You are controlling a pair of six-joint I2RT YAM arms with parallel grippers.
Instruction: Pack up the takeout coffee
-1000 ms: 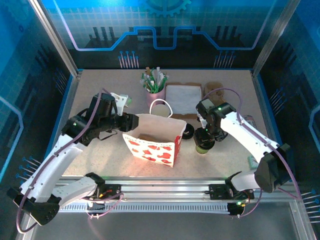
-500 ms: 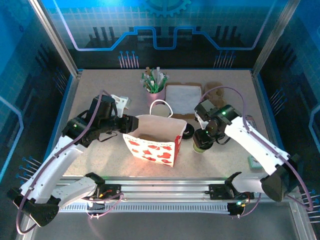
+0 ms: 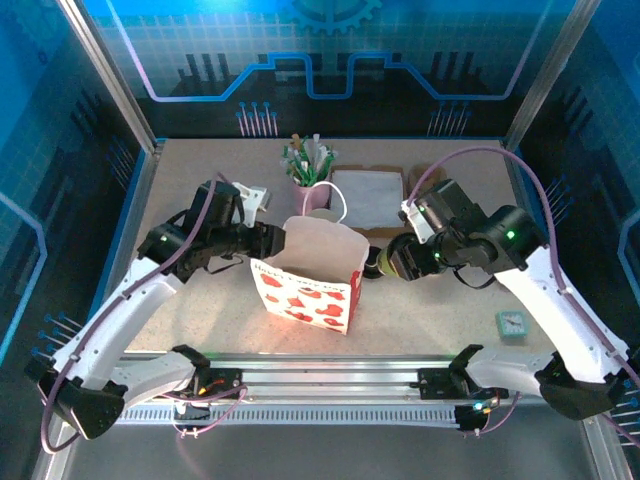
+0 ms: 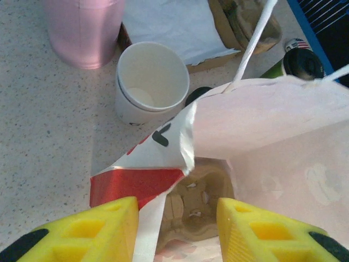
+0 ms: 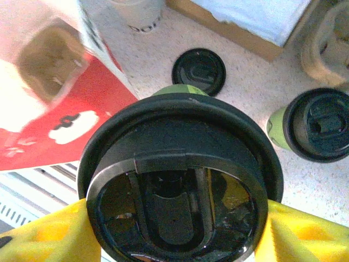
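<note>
The takeout coffee [image 5: 180, 180] is a green cup with a black lid. My right gripper [image 5: 174, 234] is shut on it and holds it off the table, just right of the bag; from above the right gripper [image 3: 398, 262] is level with the bag's rim. The red-and-white paper bag [image 3: 305, 285] stands open at mid-table, with a brown cup carrier [image 4: 199, 204] on its floor. My left gripper [image 4: 177, 229] stands open at the bag's left rim [image 3: 272, 240], the bag's wall [image 4: 163, 180] between its fingers. An empty white paper cup [image 4: 151, 82] stands behind the bag.
A pink cup [image 3: 310, 190] of sticks and a white napkin box [image 3: 367, 195] stand behind the bag. A loose black lid [image 5: 199, 71] and a second green lidded cup [image 5: 313, 124] sit on the table right of the bag. A small teal object [image 3: 511, 322] lies at the front right.
My right gripper has lifted the green cup off the table and swung back and up beside the bag. The left gripper has shifted right, and the bag's mouth now stands taller.
</note>
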